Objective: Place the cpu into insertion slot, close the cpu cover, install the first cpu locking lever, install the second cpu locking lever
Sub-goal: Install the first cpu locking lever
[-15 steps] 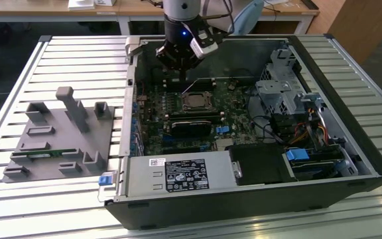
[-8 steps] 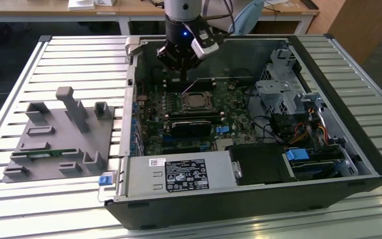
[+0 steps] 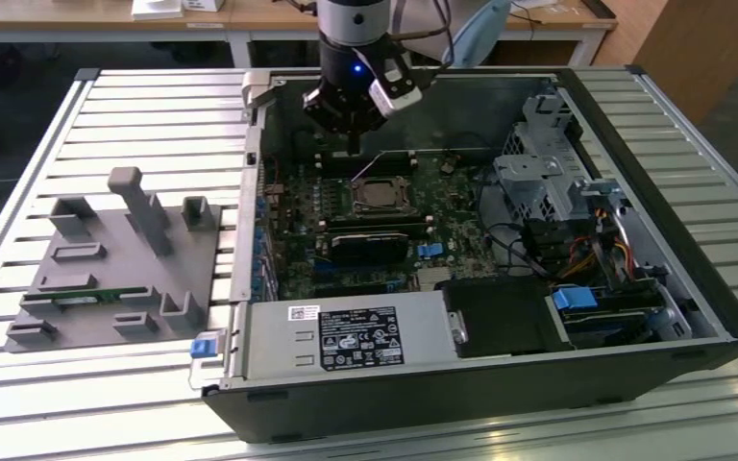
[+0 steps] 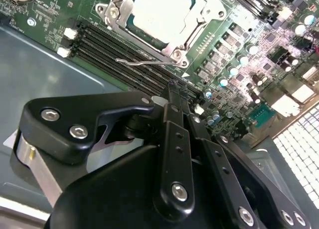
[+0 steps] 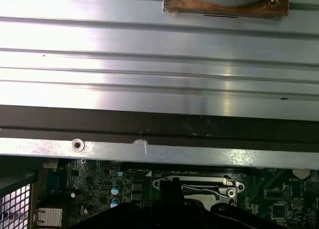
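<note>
The cpu (image 3: pixel 380 198) lies flat in the insertion slot (image 5: pixel 199 185) on the green motherboard, its silver top (image 4: pixel 162 12) showing through the window of the cpu cover (image 4: pixel 198 24). The cover lies down over the chip. A thin wire locking lever (image 4: pixel 144 63) stands raised at the socket side nearest my gripper; it is not latched. My gripper (image 3: pixel 350 144) hangs inside the case just beyond the socket's far side. Its black fingers (image 4: pixel 174 139) are pressed together with nothing between them, tips (image 4: pixel 173 92) a little above the memory slots.
Long black memory slots (image 4: pixel 119 52) lie between gripper and socket. The case's metal wall (image 5: pixel 149 124) stands close behind the gripper. A drive cage (image 3: pixel 549 173) and cables sit at the exterior view's right, a power supply (image 3: pixel 343 336) in front, a grey parts fixture (image 3: pixel 112 259) on the slatted table.
</note>
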Robot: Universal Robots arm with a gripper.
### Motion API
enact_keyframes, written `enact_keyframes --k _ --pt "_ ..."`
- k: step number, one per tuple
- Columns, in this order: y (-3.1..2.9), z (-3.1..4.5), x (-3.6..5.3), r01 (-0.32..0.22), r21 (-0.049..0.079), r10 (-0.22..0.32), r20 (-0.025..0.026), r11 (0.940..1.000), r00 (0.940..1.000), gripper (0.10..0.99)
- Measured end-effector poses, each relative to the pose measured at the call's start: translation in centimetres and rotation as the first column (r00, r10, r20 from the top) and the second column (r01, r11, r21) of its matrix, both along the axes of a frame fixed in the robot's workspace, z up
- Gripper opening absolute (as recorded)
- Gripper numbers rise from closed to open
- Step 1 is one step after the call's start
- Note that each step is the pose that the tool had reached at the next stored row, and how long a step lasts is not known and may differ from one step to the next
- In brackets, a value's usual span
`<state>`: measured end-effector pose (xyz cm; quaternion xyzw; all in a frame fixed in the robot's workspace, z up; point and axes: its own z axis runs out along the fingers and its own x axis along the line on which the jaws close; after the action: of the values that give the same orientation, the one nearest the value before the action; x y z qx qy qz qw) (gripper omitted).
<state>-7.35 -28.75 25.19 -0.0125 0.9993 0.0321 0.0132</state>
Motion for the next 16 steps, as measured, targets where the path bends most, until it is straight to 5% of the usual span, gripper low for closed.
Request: enact_keyframes --k 16 --pt "0.04 -0.89 0.94 0.0 0.0 0.0 0.0002 1.0 1.0 0.106"
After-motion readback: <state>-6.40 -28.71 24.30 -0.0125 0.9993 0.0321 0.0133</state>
